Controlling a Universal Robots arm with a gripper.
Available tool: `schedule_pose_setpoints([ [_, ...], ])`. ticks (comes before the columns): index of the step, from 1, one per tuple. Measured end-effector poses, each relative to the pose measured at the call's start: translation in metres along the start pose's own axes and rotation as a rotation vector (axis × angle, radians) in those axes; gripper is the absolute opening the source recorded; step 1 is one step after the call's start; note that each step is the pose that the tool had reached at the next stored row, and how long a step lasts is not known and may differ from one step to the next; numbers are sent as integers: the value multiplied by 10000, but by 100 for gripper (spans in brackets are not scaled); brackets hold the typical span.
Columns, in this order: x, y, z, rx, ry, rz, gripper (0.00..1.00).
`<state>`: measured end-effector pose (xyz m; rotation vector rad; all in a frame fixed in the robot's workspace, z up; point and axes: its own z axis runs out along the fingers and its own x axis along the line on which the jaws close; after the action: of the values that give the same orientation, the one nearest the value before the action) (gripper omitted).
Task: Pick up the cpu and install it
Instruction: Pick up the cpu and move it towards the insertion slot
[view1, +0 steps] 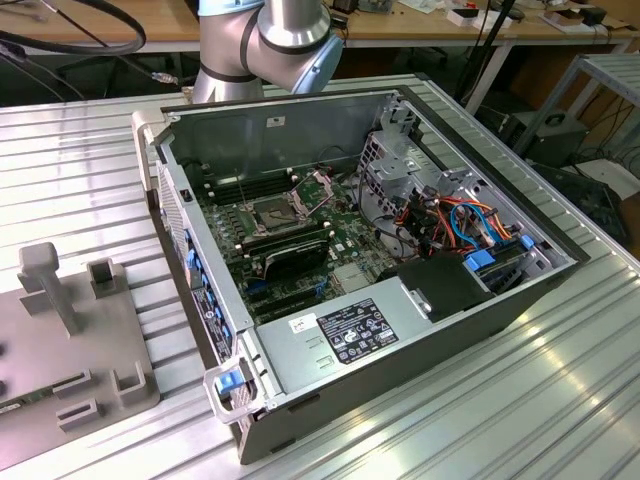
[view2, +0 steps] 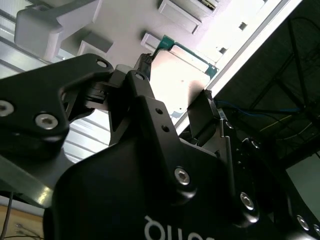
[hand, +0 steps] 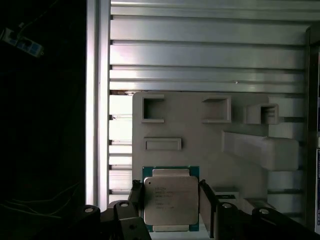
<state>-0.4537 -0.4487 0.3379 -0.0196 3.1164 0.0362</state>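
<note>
Cpu (hand: 170, 202) right in middle of end effector (hand: 171, 197); we can tell it is clamped. In exterior view, tray (view1: 30, 340) at 8 o'clock from case (view1: 290, 130).

– How does the cpu (hand: 170, 204) look to you?
– Dull silver-grey metal on top, smooth and matt, with a green board edge.
– And your fingers (hand: 206, 205)?
– Mine are matt black and hard. The screw heads (view2: 181, 174) in my knuckles are shiny steel.
– And the rest?
– The tray (hand: 200, 135) is pale grey matt plastic. The surface (hand: 200, 55) is ribbed aluminium with a soft sheen. The case (view1: 290, 130) is bare grey sheet metal.
</note>
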Motion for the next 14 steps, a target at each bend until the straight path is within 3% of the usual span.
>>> schedule_pose_setpoints([
  [14,0,0,-10,0,-1,0,55],
])
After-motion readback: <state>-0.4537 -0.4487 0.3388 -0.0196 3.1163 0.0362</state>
